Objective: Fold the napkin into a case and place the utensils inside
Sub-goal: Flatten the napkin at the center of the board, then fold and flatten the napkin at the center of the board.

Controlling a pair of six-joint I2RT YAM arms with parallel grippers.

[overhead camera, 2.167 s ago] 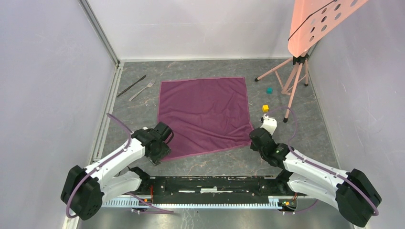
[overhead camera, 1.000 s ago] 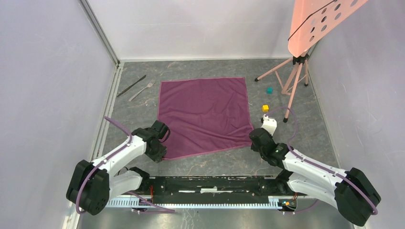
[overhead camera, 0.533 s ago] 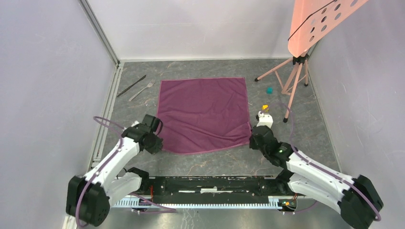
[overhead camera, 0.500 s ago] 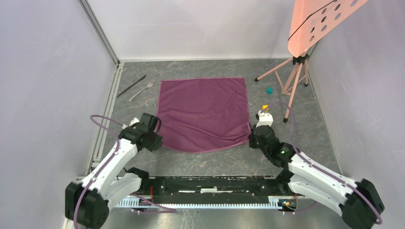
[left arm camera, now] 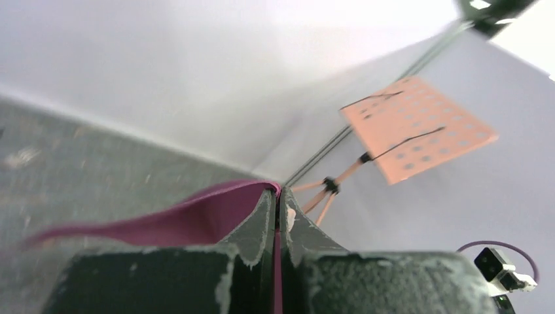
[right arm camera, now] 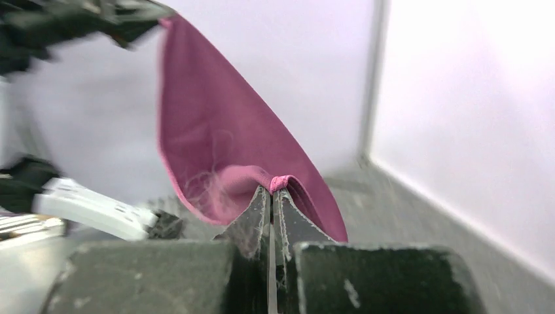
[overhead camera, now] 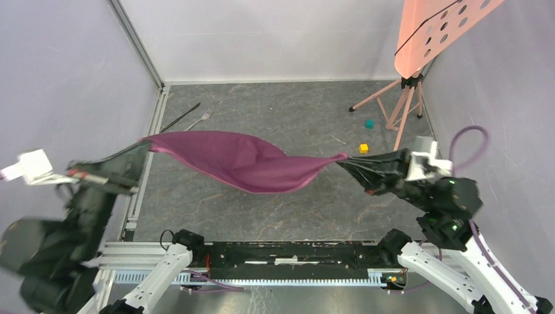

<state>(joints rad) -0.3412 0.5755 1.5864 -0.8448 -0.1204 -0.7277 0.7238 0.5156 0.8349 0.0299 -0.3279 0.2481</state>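
The plum-purple napkin (overhead camera: 245, 162) hangs in the air, stretched between both arms and sagging in the middle. My left gripper (overhead camera: 145, 144) is shut on its left corner, and the cloth (left arm camera: 196, 219) shows pinched between the closed fingers. My right gripper (overhead camera: 341, 161) is shut on the right corner, where the napkin (right arm camera: 216, 144) rises from the fingertips. The utensils lie on the floor at the far left: a dark knife (overhead camera: 184, 114) and a silver fork (overhead camera: 201, 118), partly hidden behind the raised cloth.
A pink perforated board on a tripod (overhead camera: 407, 91) stands at the back right. A teal cube (overhead camera: 369, 123) and a yellow cube (overhead camera: 363, 148) lie on the grey floor near it. White walls close in the left and back sides.
Both arms have risen sharply from the floor. The napkin, flat on the floor half a second ago, now hangs lifted by its two near corners. The left gripper closed on its corner.
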